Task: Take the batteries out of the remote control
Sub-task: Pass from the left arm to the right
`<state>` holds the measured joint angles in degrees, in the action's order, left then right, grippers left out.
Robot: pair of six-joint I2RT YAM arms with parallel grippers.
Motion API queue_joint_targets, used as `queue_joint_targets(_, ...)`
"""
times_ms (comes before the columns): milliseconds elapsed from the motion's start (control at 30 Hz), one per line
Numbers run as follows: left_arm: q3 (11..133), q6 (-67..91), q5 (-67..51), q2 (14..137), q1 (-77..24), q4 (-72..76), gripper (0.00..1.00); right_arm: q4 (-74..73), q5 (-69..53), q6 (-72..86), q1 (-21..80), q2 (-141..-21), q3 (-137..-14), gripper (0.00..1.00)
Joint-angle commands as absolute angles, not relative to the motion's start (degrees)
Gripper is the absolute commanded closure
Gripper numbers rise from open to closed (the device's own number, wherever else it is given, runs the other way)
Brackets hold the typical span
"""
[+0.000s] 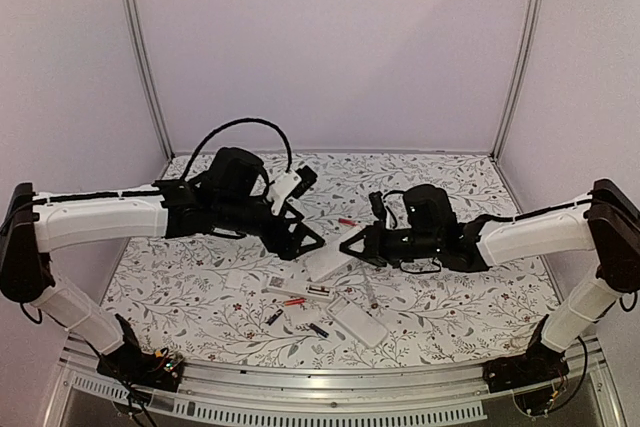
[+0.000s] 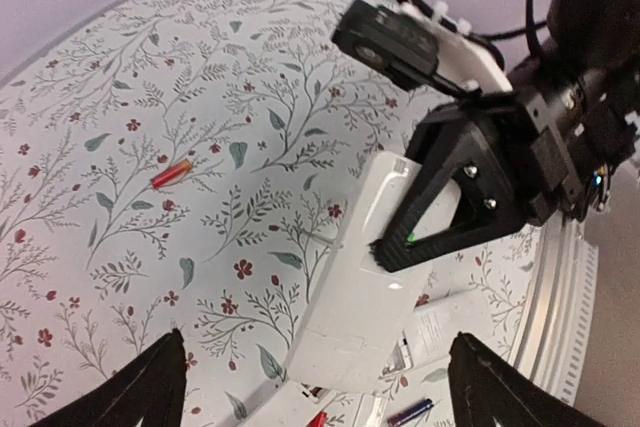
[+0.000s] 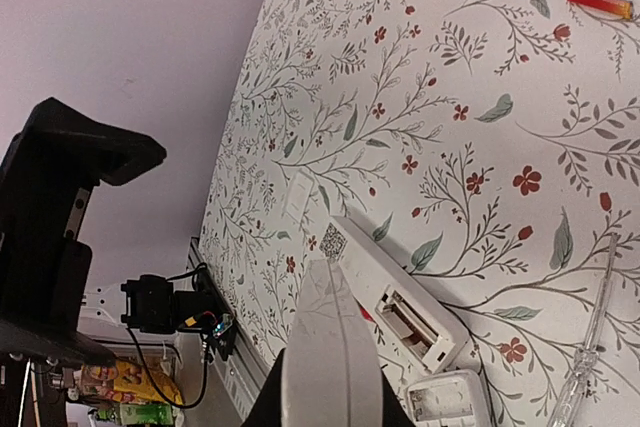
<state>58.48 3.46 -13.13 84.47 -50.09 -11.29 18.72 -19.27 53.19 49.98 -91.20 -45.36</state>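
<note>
My right gripper (image 1: 362, 245) is shut on a white remote (image 1: 330, 263) and holds it tilted above the table. In the left wrist view that remote (image 2: 355, 297) is back side up, with the right gripper's black fingers (image 2: 440, 217) clamped on its far end. In the right wrist view the held remote (image 3: 335, 357) fills the gap of my right gripper (image 3: 335, 402). My left gripper (image 1: 305, 239) is open and empty just left of the remote, its fingertips (image 2: 150, 387) spread wide. A red battery (image 1: 347, 220) lies behind. Red (image 1: 294, 301), black (image 1: 273, 317) and dark (image 1: 318, 329) batteries lie in front.
A second white remote (image 1: 290, 287) lies on the table with its battery bay open and empty (image 3: 400, 312). A third remote (image 1: 358, 320) lies nearer the front. A loose white cover (image 3: 298, 197) and a thin clear stick tool (image 3: 590, 347) lie beside them.
</note>
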Motion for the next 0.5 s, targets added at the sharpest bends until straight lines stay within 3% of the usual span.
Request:
queue_joint_targets(0, 56.83, 17.65, -24.59, 78.15, -40.98, -4.12, 0.09, 27.87, -16.58, 51.47, 48.43, -85.79, -42.71, 1.0)
queue_joint_targets(467, 43.25, 40.6, -40.26, 74.31, -36.39, 15.15, 0.09, 39.64, -20.56, 46.16, 48.21, -78.79, -39.91, 1.0)
